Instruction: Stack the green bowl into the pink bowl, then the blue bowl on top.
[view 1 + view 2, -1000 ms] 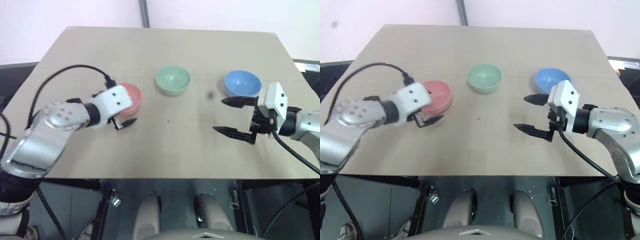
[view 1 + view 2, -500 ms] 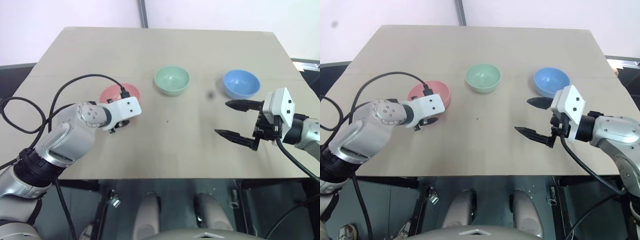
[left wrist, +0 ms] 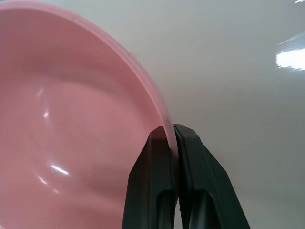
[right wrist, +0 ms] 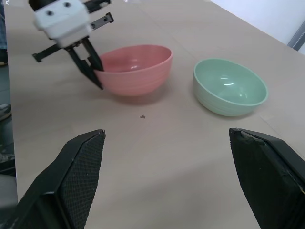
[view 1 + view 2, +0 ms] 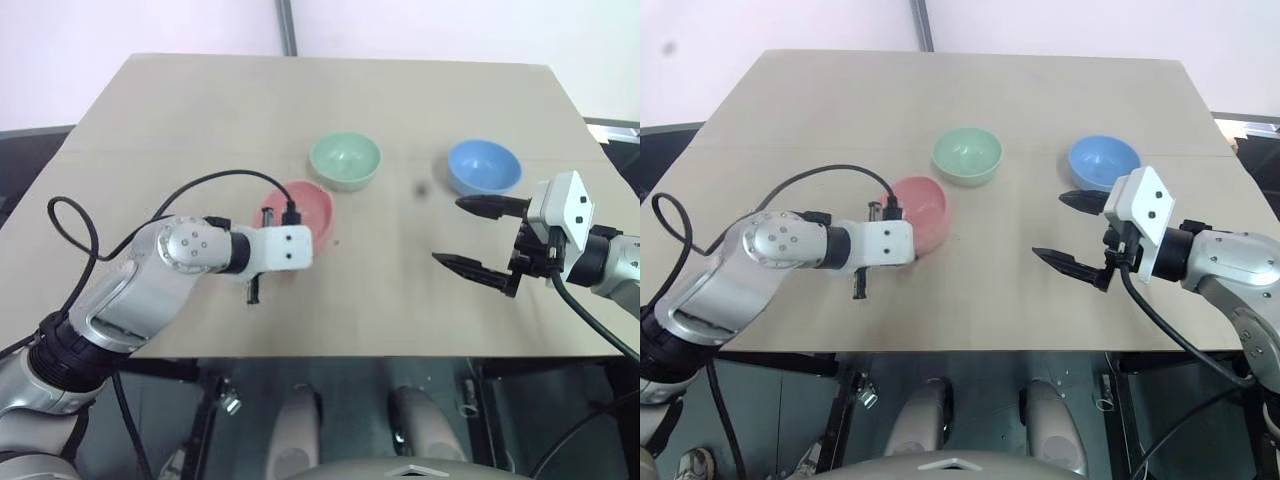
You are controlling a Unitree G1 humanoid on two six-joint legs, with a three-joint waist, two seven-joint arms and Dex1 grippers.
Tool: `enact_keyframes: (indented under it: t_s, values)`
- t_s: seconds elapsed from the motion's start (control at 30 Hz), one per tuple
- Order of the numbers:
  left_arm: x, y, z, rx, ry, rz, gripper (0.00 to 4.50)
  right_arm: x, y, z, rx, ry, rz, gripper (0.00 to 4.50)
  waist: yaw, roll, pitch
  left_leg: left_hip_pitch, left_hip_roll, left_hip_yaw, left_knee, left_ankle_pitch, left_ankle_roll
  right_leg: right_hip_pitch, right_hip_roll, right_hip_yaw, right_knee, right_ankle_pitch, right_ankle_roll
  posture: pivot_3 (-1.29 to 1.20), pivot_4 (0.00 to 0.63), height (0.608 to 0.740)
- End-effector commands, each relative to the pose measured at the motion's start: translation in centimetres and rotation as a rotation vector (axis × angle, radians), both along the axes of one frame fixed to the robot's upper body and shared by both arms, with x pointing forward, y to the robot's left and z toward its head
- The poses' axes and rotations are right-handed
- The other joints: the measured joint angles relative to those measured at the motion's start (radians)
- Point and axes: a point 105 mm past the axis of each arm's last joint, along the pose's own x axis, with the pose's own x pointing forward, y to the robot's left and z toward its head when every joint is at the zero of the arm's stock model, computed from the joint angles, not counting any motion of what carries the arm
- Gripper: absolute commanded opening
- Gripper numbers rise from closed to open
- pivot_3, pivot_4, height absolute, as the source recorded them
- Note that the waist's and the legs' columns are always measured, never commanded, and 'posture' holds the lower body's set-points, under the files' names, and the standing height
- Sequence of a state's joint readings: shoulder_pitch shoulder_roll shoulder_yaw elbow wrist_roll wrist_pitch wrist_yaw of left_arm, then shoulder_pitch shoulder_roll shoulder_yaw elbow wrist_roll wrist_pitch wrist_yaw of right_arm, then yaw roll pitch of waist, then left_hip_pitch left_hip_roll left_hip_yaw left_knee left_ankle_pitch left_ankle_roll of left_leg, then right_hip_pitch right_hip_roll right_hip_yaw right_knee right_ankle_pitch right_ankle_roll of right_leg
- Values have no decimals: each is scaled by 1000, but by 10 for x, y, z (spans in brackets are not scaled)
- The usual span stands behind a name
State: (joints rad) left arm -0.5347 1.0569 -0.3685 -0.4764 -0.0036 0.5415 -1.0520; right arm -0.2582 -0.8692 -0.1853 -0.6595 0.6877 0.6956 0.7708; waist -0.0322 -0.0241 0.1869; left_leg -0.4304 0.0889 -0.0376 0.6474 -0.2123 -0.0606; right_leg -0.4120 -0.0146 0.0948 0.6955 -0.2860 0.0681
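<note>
The pink bowl [image 5: 305, 205] sits just in front and to the left of the green bowl [image 5: 345, 160], near the table's middle. My left gripper [image 3: 172, 132] is shut on the pink bowl's near-left rim, one finger inside and one outside. The right wrist view shows that grip [image 4: 95, 71] on the pink bowl [image 4: 138, 69], with the green bowl [image 4: 229, 86] upright beside it. The blue bowl [image 5: 484, 166] stands upright at the right. Just in front of it, my right gripper [image 5: 450, 231] hovers open and holds nothing. Whether the pink bowl rests on the table is unclear.
The tan table [image 5: 330, 90] has bare room behind the bowls and along its front edge. A black cable [image 5: 130, 235] loops from my left wrist above the table's left part. A small dark speck [image 4: 142, 116] lies on the table in front of the pink bowl.
My left gripper has shut on the pink bowl's rim and carried it right, close to the green bowl. My right gripper has stayed open in place.
</note>
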Motion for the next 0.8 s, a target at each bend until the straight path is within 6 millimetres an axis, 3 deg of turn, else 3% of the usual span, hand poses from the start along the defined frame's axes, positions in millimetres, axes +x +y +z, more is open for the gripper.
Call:
enact_keyframes:
  t_s: [0.03, 0.1, 0.13, 0.27, 0.47, 0.63, 0.7, 0.8]
  values:
    - [-3, -9, 13, 13, -37, -120, 20, -6, -2, 13, -9, -70, -16, 4500, -1, 0, 0, 0, 0, 0, 0, 0, 0, 0, 0, 0, 0, 0, 0, 0, 150, 740]
    - [-3, -15, 11, 22, -33, -168, 20, -7, -3, 13, -10, -71, -24, 4500, 0, 0, 0, 0, 0, 0, 1, 0, 0, 1, 0, 0, 0, 0, 0, 0, 150, 740]
    - [-2, -16, 10, 27, -37, -185, 736, -7, -3, 13, -10, -71, -28, 4500, 1, 0, 0, 0, 0, 0, 1, 0, 0, 1, 0, 0, 0, 0, 0, 0, 150, 740]
    - [7, -20, 22, -18, -97, -190, 2285, -8, -4, 13, -11, -69, -46, 4500, 0, 0, 0, 0, 0, 0, 1, 0, 0, 1, 0, 0, 0, 0, 0, 0, 150, 740]
    - [-6, -7, 61, -226, -53, -96, 2285, 15, 6, 9, -58, -110, -18, 4500, -15, 0, 0, 0, 0, 0, 1, 0, 0, 1, 0, 0, 0, 0, 0, 0, 150, 740]
    - [-14, 15, 78, -351, -43, 24, 2285, 72, 22, -4, -155, -192, -2, 4500, -27, 0, 0, 2, 1, 1, 2, 0, 0, 1, 1, 1, 1, 0, 0, 0, 150, 740]
    - [-17, 21, 82, -424, -85, 66, 2285, 102, 37, -8, -222, -274, 14, 4500, -29, 1, 0, 1, 0, 1, 2, 0, 0, 0, 0, 1, 1, 0, 0, 0, 150, 740]
    - [-23, 28, 90, -593, -200, 97, 2285, 133, 65, -12, -319, -385, 80, 4500, -38, 1, 0, 0, 0, 1, 1, 0, 0, 0, 0, 0, 0, 0, 0, 0, 150, 740]
